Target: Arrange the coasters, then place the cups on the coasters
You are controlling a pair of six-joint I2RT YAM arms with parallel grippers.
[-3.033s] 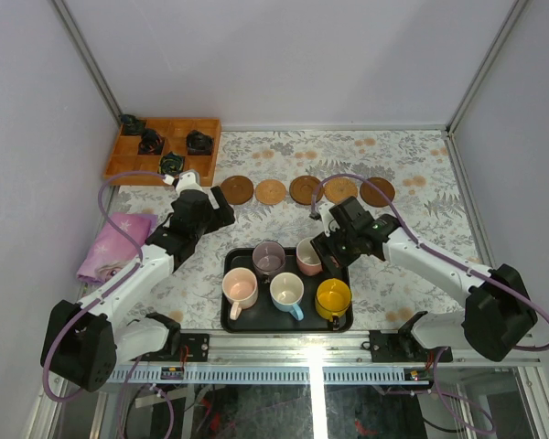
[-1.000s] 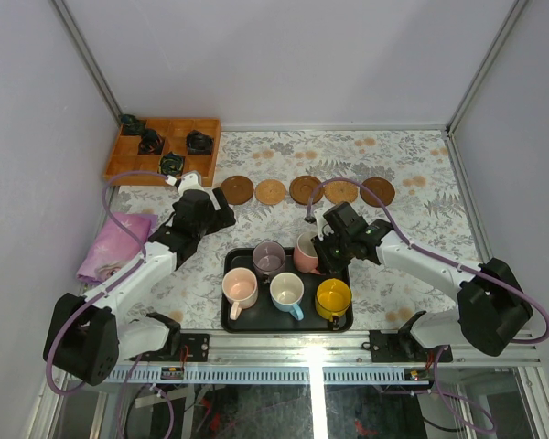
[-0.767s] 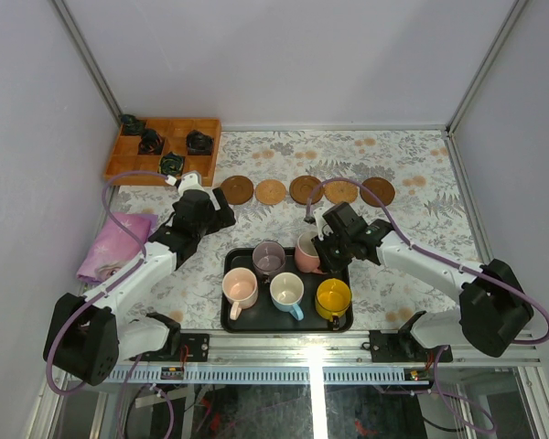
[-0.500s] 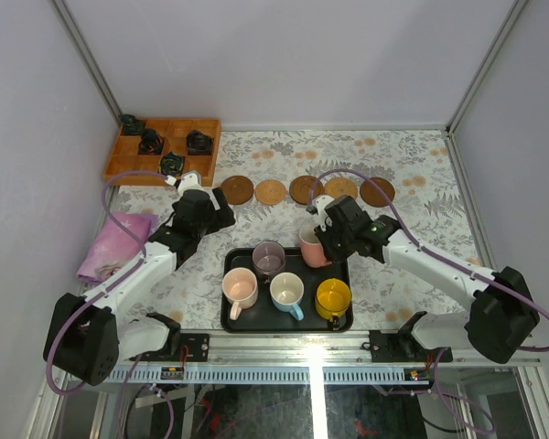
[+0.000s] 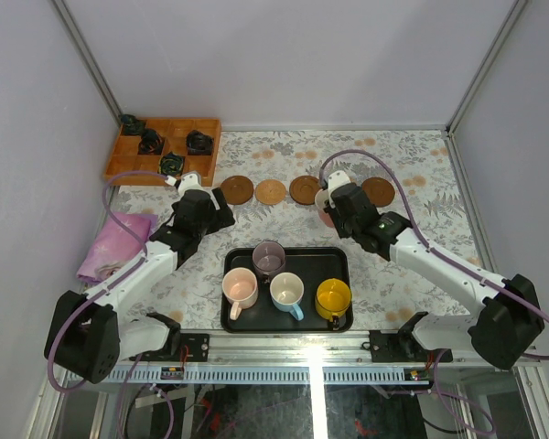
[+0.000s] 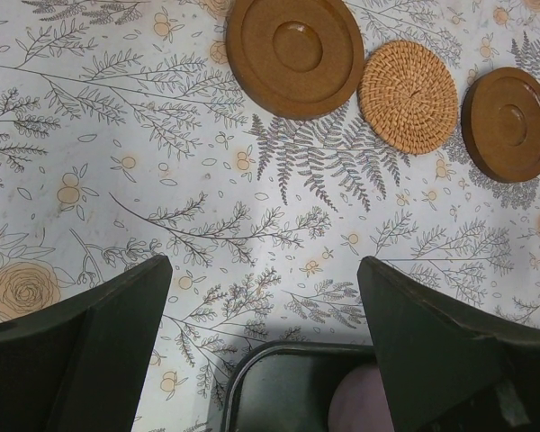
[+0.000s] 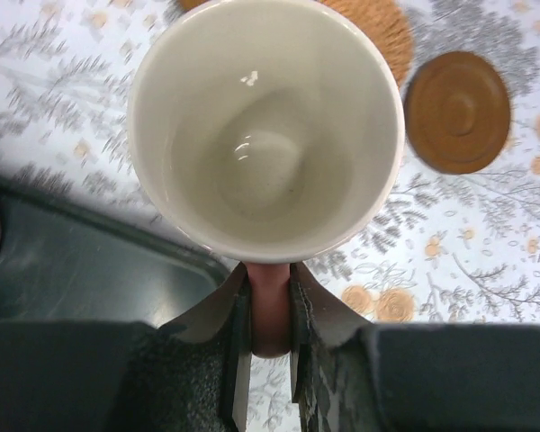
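One salmon-pink cup [image 7: 265,135], upright over the worktop [image 5: 412,247] at 1 o'clock from the tray [image 5: 334,261], handle pinched in the right gripper [image 7: 270,306] jaws. Other four cups [image 5: 286,291] on tray. Row of coasters [image 5: 271,191] at tray's 12 o'clock. The left gripper [image 6: 263,265] jaws wide, empty.

Five cups [image 5: 269,258] in all: the mauve-grey, peach-pink, light blue and yellow ones stand on the one black tray [image 5: 334,265]. The fifth, the salmon-pink cup [image 7: 265,126], is off the tray, beyond its far right corner. Five round coasters [image 5: 304,189] lie in a row beyond the tray: three of dark wood and two woven coasters [image 6: 408,96]. One wooden box [image 5: 128,165], far left of the tray, holds four small black objects [image 5: 199,142]. One pink cloth [image 5: 114,242] lies left of the tray.
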